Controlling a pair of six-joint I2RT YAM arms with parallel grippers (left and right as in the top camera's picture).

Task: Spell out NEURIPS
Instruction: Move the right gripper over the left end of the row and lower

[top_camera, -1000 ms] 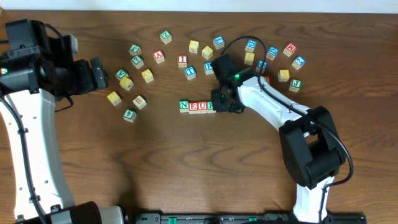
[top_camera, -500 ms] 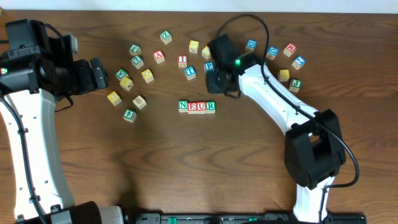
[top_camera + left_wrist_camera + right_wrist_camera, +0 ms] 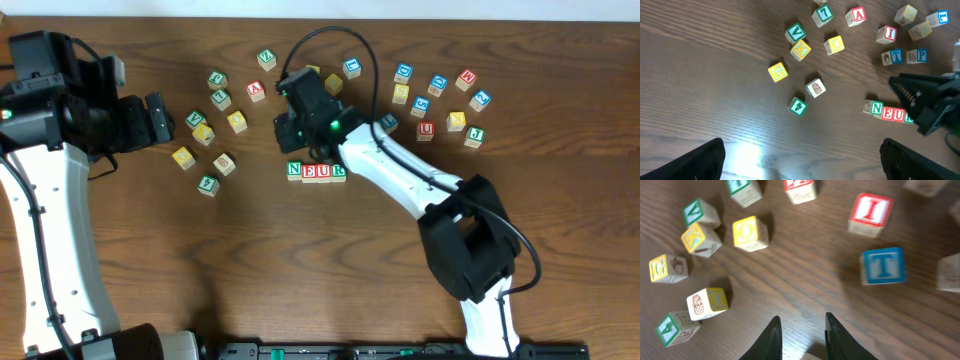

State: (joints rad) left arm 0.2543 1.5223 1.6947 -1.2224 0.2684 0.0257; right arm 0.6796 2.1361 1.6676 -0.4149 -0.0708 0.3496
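Note:
A row of cubes reads N (image 3: 295, 170), E (image 3: 310, 172), U (image 3: 324, 172), R (image 3: 338, 172) at the table's middle. My right gripper (image 3: 289, 136) hovers just behind the row's left end, its jaws a narrow gap apart with bare wood between them (image 3: 801, 322). The red-framed I cube (image 3: 870, 212) lies ahead and to the right of it, behind a blue T cube (image 3: 882, 266). A blue P cube (image 3: 921, 55) sits beside the T. My left gripper (image 3: 802, 170) is wide open over bare table at the left (image 3: 160, 118).
Loose cubes lie left of the right gripper: yellow O (image 3: 750, 232), green V (image 3: 700, 211), yellow K (image 3: 700, 239), a pineapple cube (image 3: 707, 302), green 4 (image 3: 675, 327). More cubes are scattered at the back right (image 3: 440, 85).
The right gripper left the R at the row's right end, rose toward the back, then swung left to behind the N. Its jaws narrowed. The left arm stayed still.

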